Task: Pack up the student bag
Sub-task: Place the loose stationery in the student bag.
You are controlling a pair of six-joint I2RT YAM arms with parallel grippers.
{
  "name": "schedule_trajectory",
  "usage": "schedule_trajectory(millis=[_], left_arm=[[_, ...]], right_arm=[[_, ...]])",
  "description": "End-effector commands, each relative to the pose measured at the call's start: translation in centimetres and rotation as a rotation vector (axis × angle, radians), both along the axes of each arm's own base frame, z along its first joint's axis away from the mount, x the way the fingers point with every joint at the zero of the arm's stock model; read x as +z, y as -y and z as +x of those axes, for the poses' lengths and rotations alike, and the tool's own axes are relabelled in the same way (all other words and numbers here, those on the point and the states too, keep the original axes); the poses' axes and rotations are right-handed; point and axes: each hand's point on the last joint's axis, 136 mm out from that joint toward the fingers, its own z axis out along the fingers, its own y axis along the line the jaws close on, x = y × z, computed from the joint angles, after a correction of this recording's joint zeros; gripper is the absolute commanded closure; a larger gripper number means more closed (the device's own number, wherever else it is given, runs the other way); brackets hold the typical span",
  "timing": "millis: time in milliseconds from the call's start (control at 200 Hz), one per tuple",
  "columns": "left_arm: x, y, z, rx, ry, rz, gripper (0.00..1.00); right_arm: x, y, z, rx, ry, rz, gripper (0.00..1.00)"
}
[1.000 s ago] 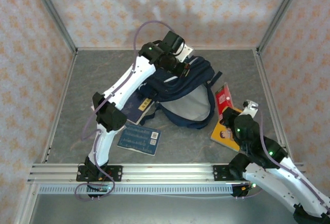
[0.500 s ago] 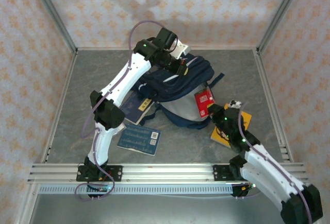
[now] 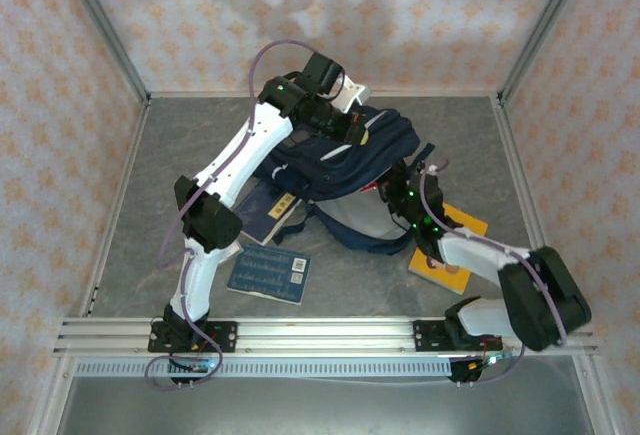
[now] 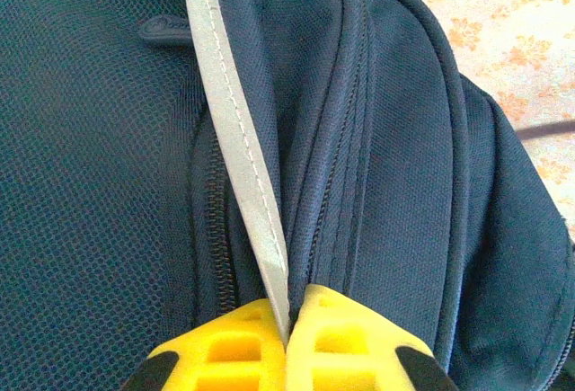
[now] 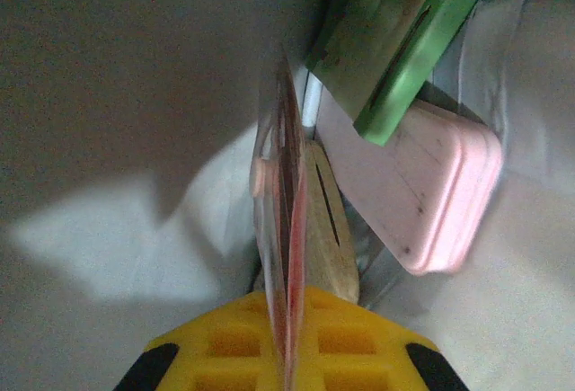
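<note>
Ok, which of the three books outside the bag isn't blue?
The orange book, right of the student bag. The light blue book and dark navy book lie to its left.

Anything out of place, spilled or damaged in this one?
Nothing spilled or damaged. The left pincer pinches the pale stripe of the student bag; the right pincer is inside it, shut on a thin red packet. One oddity: a dark book lies partly under the bag's edge.

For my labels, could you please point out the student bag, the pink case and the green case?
student bag [image 3: 380, 150], top external view, navy top panel
pink case [image 5: 422, 189], right wrist view, its flat face
green case [image 5: 386, 45], right wrist view, its broad face
</note>
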Motion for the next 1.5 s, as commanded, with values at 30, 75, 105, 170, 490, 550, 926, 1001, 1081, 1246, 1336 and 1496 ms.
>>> schedule_trajectory(millis=[30,75,105,170,490,550,926,1001,1081,1246,1336,1496], left_arm=[[7.4,1.8,0.1,-0.054,0.138,-0.209,1.0],[7.5,1.9,0.2,-0.054,0.139,-0.218,1.0],[7.6,2.1,0.2,-0.055,0.136,-0.226,1.0],[7.9,2.4,0.3,-0.062,0.128,-0.25,1.0],[7.0,2.8,1.7,-0.063,0.086,-0.299,1.0],[6.7,2.5,2.3,-0.051,0.073,-0.306,1.0],[4.7,0.2,5.5,0.05,0.05,-0.273,1.0],[4.2,0.0,6.0,0.068,0.055,-0.254,1.0],[3.5,-0.1,6.3,0.081,0.048,-0.236,1.0],[1.7,-0.4,7.0,0.121,0.031,-0.193,1.0],[1.2,-0.4,7.2,0.136,0.018,-0.183,1.0],[0.3,0.0,7.2,0.152,0.003,-0.165,0.91]], right_arm=[[1.5,-0.7,3.8,-0.073,0.024,0.102,1.0],[0.9,-1.1,5.1,-0.095,-0.003,0.131,1.0],[0.3,-1.4,6.0,-0.106,-0.02,0.153,1.0],[-0.3,-2.5,8.2,-0.114,-0.024,0.203,1.0],[-3.9,-5.9,15.9,-0.166,-0.022,0.19,0.54],[-3.7,-6.1,15.9,-0.154,-0.013,0.159,0.45],[-1.7,-2.3,8.8,-0.084,0.004,-0.049,0.22],[-1.4,-1.3,6.9,-0.079,0.001,-0.087,0.22],[-0.8,-0.4,5.0,-0.063,0.006,-0.13,0.22],[-0.6,2.6,0.8,-0.081,-0.06,-0.265,0.23],[0.1,5.4,-1.9,-0.136,-0.094,-0.352,0.29],[1.1,10.5,-6.9,-0.24,-0.161,-0.507,0.34]])
